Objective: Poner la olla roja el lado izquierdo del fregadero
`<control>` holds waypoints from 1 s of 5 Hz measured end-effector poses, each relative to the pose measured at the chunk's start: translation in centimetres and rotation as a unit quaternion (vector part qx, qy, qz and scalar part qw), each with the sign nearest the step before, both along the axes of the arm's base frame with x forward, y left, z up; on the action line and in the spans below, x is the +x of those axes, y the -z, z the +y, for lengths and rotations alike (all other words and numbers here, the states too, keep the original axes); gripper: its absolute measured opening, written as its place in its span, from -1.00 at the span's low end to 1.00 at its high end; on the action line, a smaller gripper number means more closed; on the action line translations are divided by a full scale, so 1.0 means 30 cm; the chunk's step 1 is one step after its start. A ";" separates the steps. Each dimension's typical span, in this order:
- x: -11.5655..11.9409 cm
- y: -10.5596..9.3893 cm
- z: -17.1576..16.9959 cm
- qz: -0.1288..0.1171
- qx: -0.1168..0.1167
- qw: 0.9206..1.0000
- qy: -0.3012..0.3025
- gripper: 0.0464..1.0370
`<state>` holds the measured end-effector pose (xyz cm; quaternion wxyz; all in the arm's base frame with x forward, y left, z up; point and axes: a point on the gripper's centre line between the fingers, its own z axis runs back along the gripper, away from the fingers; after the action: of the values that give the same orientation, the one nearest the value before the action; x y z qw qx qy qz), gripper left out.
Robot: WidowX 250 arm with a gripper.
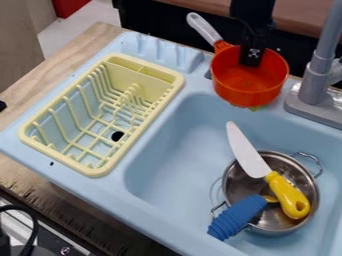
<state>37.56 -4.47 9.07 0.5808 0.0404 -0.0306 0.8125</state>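
Wooden counter (60, 65) with a pale-blue toy sink (170, 165), a glossy red-orange pot (247, 90) at its back edge.
Past the shiny metal pot (239, 186) at lower right, the red one sits upper right, the black gripper (252, 59) at its far wall; whether it grips, I can't tell. It looks like light, stiff plastic, slick but hardly fragile. The thin rim seems the best hold; the long pale handle (204, 27), pointing upper left, could swing it or knock the sink's edge.

Wooden countertop (61, 61), pale floor (85, 21) behind, red object (67, 7) beyond
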 end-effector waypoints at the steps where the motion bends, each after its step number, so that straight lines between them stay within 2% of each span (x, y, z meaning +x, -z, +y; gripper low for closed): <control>1: 0.010 0.000 0.001 -0.008 -0.002 1.000 0.004 -0.13; 2: 0.011 0.001 0.011 -0.007 -0.002 1.000 0.007 0.46; 3: 0.013 0.007 0.013 -0.011 -0.003 1.000 0.018 0.91; 4: 0.004 -0.035 0.027 -0.038 0.007 0.997 0.061 0.92; 5: -0.001 -0.088 0.027 -0.049 -0.018 0.993 0.104 0.92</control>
<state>37.53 -3.66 11.71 0.6605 -0.0138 -0.0483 0.7491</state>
